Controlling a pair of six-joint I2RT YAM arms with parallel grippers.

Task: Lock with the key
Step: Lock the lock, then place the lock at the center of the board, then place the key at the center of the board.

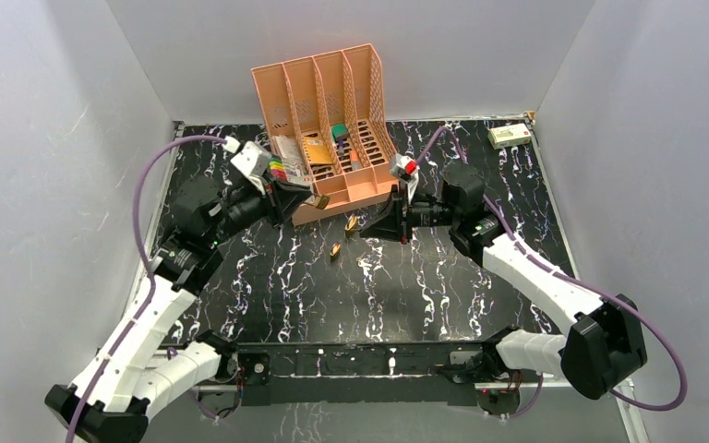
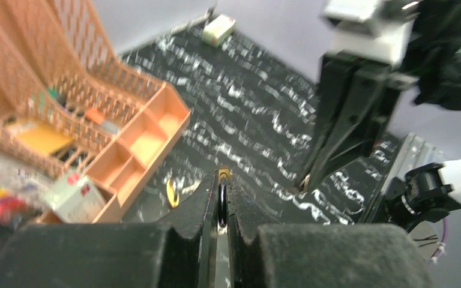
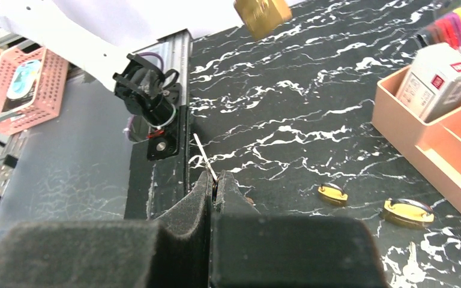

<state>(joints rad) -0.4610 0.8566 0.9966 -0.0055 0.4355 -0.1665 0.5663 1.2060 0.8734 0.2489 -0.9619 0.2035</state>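
My left gripper point(image 2: 222, 183) is shut on a small brass padlock point(image 2: 222, 175); its dark shackle is pinched between the pads and the brass body pokes out past the tips. From above, that padlock point(image 1: 319, 200) hangs near the organizer's front corner. My right gripper point(image 3: 215, 180) is shut on the key point(image 3: 203, 155), a thin silvery sliver sticking out from the fingertips. In the right wrist view the held padlock point(image 3: 262, 14) floats at the top edge. The two grippers point(image 1: 362, 231) face each other a short way apart above the table.
Two more brass padlocks point(image 3: 332, 193) point(image 3: 408, 211) lie on the black marbled table point(image 1: 425, 286) between the arms. An orange desk organizer point(image 1: 332, 129) stands at the back, a white box point(image 3: 435, 81) in its front tray. A small carton point(image 1: 509, 136) sits far right.
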